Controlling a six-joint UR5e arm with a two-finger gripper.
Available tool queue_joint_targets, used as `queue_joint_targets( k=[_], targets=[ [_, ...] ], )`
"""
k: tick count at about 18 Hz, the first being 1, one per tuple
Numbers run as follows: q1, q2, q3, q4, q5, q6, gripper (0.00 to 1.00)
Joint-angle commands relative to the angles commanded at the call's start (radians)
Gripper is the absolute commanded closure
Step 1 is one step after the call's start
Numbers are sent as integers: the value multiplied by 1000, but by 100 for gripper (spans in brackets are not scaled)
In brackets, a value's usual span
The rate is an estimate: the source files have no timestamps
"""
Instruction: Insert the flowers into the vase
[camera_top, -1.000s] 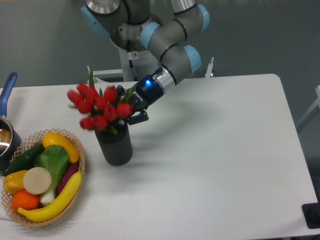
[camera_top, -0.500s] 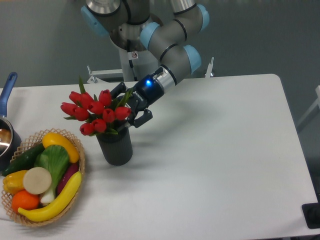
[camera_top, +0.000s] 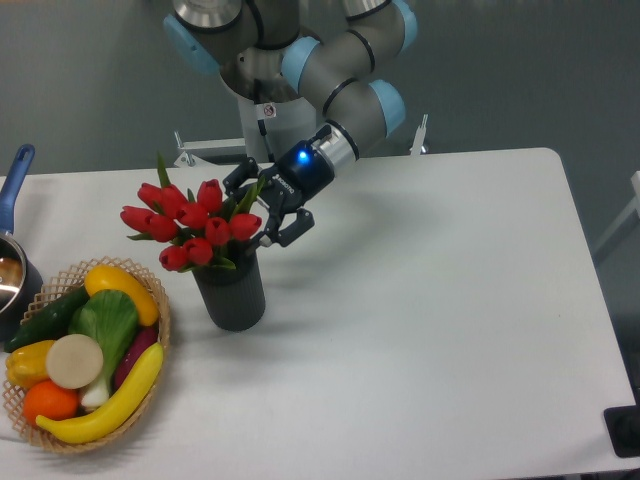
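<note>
The flowers (camera_top: 192, 224), a bunch of red tulips with green leaves, stand with their stems down in the vase (camera_top: 231, 291), their heads spreading wider than its mouth and leaning to the left of it. They look light and soft, likely artificial; the heads and leaves would bend or crush easily, so the sensible place to hold them is the bound stems just below the blooms, not the petals. The vase is a dark grey cylinder standing upright on the white counter (camera_top: 430, 300); it looks tall for its base, so a sideways tug on the bunch could tip it. The pincer (camera_top: 275, 215) sits just above and to the right of the vase, close against the right side of the bunch, with its black fingers spread apart and nothing between them; whether a finger touches a leaf cannot be told. The task looks essentially done, with the bunch released. To the left of the vase, near it, is a woven basket (camera_top: 160, 330) holding a banana, yellow peppers, cucumber, an orange and other vegetables. Further left of the vase, at the frame's edge, is a pot with a blue handle (camera_top: 14, 178). To the right of the vase the counter is wide and bare to its far edge, so up and to the right is the free way out for the arm.
</note>
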Motion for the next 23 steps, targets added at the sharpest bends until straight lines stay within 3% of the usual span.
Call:
queue_joint_targets(
  k=[4, 6, 8, 11, 13, 17, 23],
  targets=[
    [41, 81, -11, -2, 5, -49, 16],
    [58, 112, -8, -3, 12, -80, 9],
    [81, 124, -5, -3, 12, -95, 0],
    [117, 121, 21, -6, 14, -100, 0],
    [152, 114, 60, -8, 69, -100, 0],
    [178, 106, 190, -8, 320, -230, 0],
    [178, -33, 336, -8, 576, -267, 0]
  ],
)
